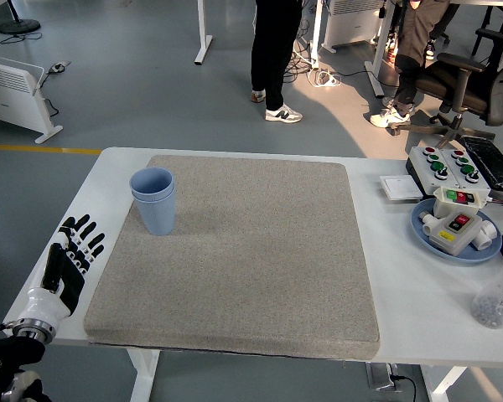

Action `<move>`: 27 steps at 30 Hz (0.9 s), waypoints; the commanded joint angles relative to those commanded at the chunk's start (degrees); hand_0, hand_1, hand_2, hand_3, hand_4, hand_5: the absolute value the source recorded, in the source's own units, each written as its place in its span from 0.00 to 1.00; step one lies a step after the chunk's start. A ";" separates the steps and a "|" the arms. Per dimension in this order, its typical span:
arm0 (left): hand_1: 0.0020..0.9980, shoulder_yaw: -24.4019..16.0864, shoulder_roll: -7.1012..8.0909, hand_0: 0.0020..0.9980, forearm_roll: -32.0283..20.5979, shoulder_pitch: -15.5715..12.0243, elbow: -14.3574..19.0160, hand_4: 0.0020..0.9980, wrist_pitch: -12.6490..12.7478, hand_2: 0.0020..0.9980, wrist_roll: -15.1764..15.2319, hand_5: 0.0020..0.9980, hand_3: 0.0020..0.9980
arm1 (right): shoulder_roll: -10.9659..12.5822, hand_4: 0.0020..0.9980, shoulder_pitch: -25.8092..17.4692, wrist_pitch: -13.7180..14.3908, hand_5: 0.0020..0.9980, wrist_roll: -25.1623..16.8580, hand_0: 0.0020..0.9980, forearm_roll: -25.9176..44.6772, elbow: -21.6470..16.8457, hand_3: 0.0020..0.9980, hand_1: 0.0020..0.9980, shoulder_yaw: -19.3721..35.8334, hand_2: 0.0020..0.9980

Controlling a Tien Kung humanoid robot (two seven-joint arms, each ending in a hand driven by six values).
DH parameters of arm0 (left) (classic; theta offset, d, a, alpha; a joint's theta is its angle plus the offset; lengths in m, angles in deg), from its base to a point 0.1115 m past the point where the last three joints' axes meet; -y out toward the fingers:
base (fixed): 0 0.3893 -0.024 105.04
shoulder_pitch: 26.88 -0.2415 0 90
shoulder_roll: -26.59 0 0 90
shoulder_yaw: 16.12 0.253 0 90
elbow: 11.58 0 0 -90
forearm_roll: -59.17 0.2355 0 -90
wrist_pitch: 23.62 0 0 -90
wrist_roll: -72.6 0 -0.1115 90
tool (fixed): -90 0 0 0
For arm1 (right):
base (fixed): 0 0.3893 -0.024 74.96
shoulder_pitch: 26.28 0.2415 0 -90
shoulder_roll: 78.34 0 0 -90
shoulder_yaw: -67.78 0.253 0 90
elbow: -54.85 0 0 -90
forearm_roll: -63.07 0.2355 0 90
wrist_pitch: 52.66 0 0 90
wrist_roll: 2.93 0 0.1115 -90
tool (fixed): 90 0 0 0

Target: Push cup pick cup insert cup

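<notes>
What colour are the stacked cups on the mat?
Light blue; the stacked cups show clearly in the head view, upright.
</notes>
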 joint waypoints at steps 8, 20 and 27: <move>0.87 -1.01 -0.08 0.87 -2.57 0.04 -1.25 0.62 -4.24 0.90 -0.07 1.00 0.86 | -0.01 0.12 -0.35 -0.07 0.98 0.13 0.53 -0.26 0.00 0.55 0.55 0.02 0.50; 0.85 -2.68 -0.21 0.85 -3.83 0.23 -2.68 0.62 -6.55 0.86 -0.39 1.00 0.83 | -0.06 0.12 -0.45 0.01 0.98 0.15 0.53 -0.77 0.00 0.55 0.55 0.47 0.50; 0.84 -3.17 -0.31 0.85 -3.77 0.56 -3.15 0.62 -6.75 0.86 -0.39 1.00 0.82 | -0.05 0.12 -0.09 0.04 0.98 0.11 0.53 -0.43 0.00 0.55 0.55 0.29 0.50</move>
